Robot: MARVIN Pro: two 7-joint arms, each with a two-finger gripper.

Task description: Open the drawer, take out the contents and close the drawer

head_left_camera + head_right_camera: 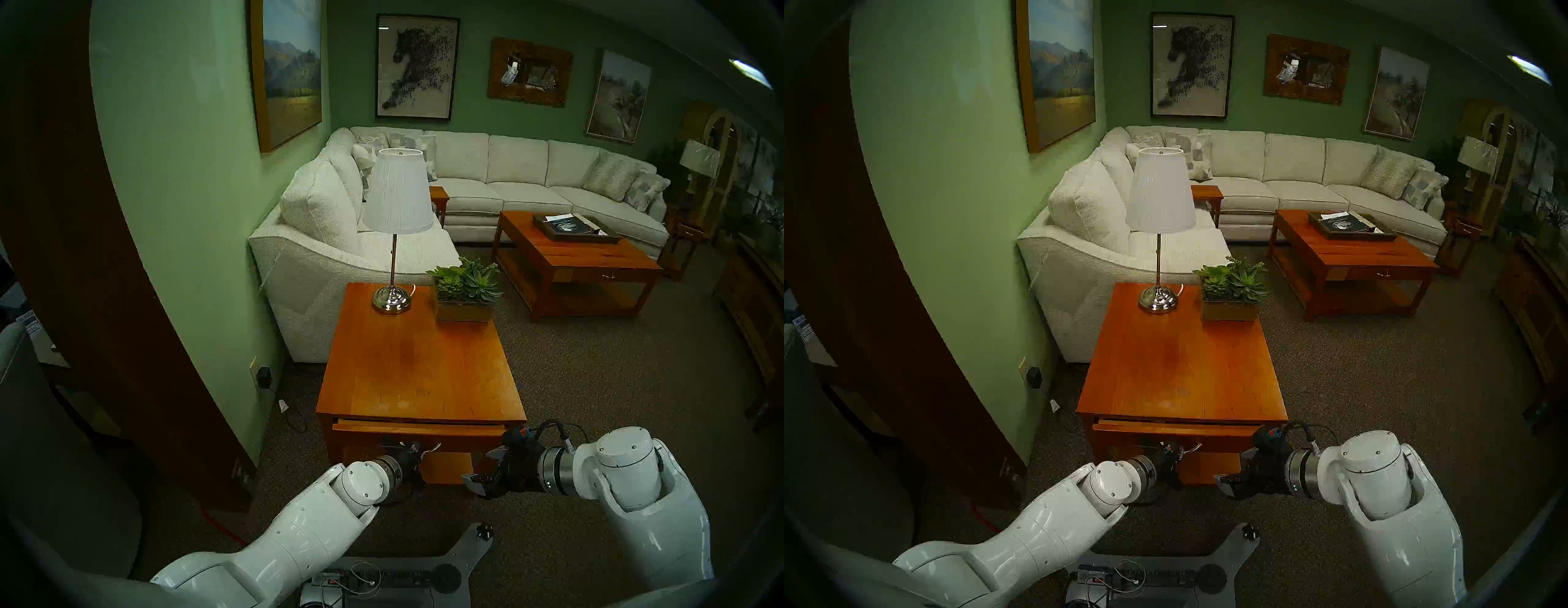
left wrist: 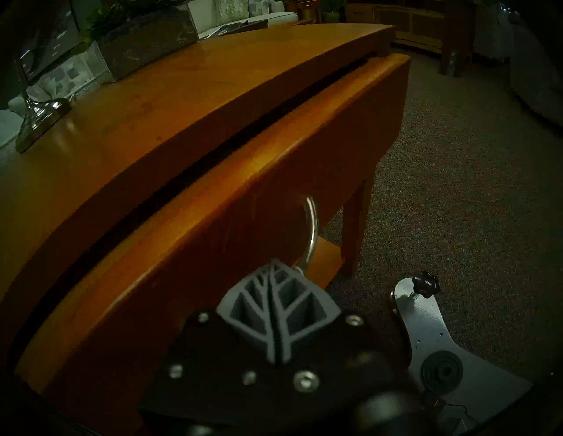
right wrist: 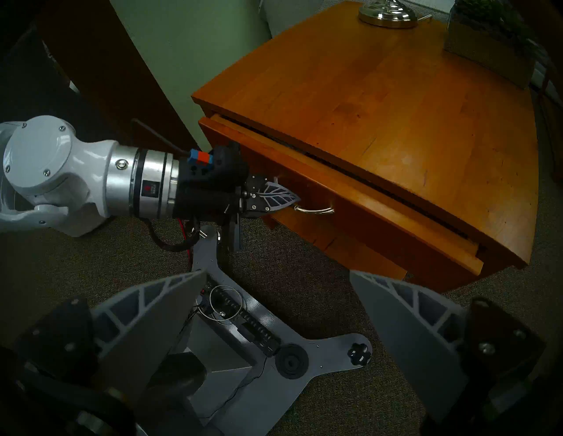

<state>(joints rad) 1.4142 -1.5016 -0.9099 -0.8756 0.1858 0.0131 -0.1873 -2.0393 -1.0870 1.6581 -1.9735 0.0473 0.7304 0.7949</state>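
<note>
Two arms are at the near edge of the orange-brown worktop, low in the head view. The drawer sits just under that edge, lower centre of the frame, and it is out by a sliver: a dark slit runs between its front and the top board, clear in the left wrist view as a black line from lower left to upper right. Nothing of the inside shows through that slit, so the contents cannot be seen.

The left hand is right at the drawer front, left of centre in the right wrist view, its fingers pressed together to a point at the near end of the curved silver handle. In the left wrist view the handle rises just above the clenched fingertips, at lower centre. It looks like they grip the end of the bail, though the exact contact is hidden behind the fingers.

The right hand hangs off to the lower right of the drawer, apart from it, fingers spread wide and holding nothing. In its own view the two grey fingers fill the bottom corners with carpet and the robot's base plate between them.

At the far end of the worktop, upper centre of the head view, stands a lamp with a white shade, and beside it to the right a planter of succulents.
</note>
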